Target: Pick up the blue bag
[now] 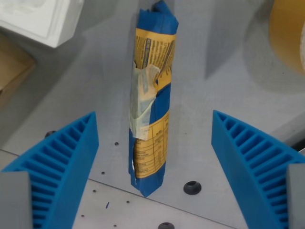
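Between my hand's (152, 167) two blue ribbed fingers (66, 162) sits the blue bag (150, 105), roughly centred in the gap. Fingers are spread wide apart, nothing touching the bag on either side yet. I have clear space both ways, a bit more on the wrist view's right.

Bag is a long narrow roll, blue with yellow printed panels and a strip of pale tape along its near-left face. It runs from between the fingers away from the hand, lying on the grey desk (214, 109). I read it as lying flat, though I can't rule out it leaning.

Risks from here, my judgement:
- Bag is crumpled film. When the fingers close it may squash and squirm rather than hold, then slide out on the lift.
- It leans slightly off the hand's centreline at the far end, so one finger could touch first and roll it sideways.
- Grabbing near the close end leaves most of the length hanging ahead of the hand, so it could droop and peel free.
- Coming down too far puts fingertips into the desk.

Further out: white moulded tray (43, 19) beyond the left finger, yellow round object (288, 33) beyond the right one. Both well apart from the bag. Black screw head (192, 187) in the desk just beside the bag's near tip.
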Controlling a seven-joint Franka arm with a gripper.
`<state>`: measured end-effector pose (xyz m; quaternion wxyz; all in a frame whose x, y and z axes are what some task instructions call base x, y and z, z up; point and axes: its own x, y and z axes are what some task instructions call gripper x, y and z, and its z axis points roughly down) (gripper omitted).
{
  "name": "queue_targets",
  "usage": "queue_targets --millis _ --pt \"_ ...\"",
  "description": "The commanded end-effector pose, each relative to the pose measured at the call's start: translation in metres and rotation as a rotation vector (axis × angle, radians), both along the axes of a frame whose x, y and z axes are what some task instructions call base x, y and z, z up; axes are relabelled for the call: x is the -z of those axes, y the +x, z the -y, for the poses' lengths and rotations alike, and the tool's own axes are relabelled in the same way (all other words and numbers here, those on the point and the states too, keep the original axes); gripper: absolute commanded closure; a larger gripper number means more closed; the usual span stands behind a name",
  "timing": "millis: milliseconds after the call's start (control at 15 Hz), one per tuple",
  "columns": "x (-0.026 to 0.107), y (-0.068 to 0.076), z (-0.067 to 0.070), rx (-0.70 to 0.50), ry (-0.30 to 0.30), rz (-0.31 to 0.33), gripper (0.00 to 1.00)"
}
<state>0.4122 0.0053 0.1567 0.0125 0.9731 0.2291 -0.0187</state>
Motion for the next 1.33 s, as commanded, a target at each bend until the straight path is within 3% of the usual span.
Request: queue_targets --millis 67,200,400,600,667,1333 --pt "0.001 -0.008 0.002 -0.04 -0.014 0.105 0.0" --pt "0.002 -0.008 0.001 -0.037 -0.014 0.106 0.0" --pt "0.016 0.001 -0.002 -0.033 -0.015 0.107 0.0" --pt "0.031 -0.003 0.001 -0.027 -0.019 0.098 0.0" --pt "0.036 0.0 0.002 -0.026 -0.022 0.1 1.0" --pt "0.036 0.0 0.002 -0.026 -0.022 0.1 1.0"
